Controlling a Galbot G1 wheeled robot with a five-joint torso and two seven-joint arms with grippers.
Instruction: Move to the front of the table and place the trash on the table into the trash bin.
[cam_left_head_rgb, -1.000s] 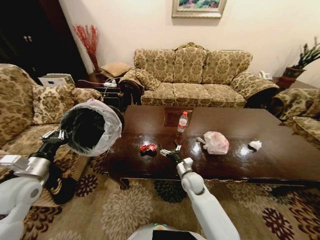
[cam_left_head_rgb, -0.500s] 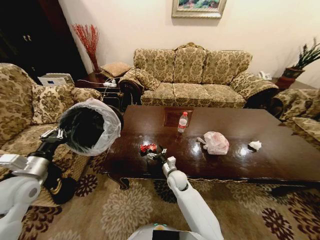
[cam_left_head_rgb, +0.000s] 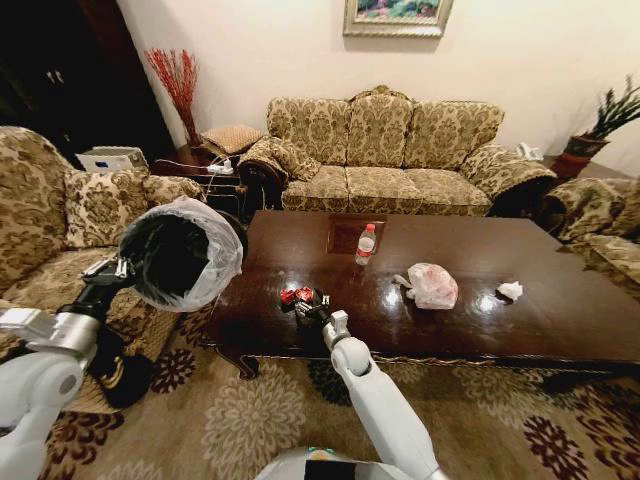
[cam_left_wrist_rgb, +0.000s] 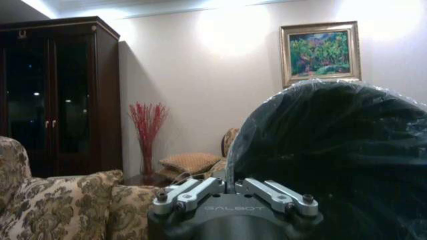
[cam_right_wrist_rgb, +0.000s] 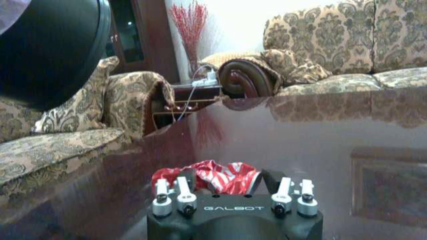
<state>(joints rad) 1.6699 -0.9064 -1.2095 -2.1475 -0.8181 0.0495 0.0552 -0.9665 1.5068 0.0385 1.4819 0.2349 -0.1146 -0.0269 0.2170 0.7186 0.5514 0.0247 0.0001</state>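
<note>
Now your right gripper (cam_left_head_rgb: 305, 301) is sitting low on the table (cam_left_head_rgb: 470, 320), its parted fingers (cam_right_wrist_rgb: 184, 178) bracketing the red-and-black wrapper (cam_right_wrist_rgb: 212, 176) between them. Your left gripper (cam_left_wrist_rgb: 227, 192) is clamping the trash bin (cam_left_head_rgb: 183, 253) by its rim, off the table's left end.

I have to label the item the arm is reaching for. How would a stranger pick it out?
Start at the dark glossy wooden coffee table before the patterned sofa. Near its front left edge, the right gripper has its fingers around a small crumpled red-and-black wrapper. Its neighbours are clear or whitish; it alone is red foil.
</note>
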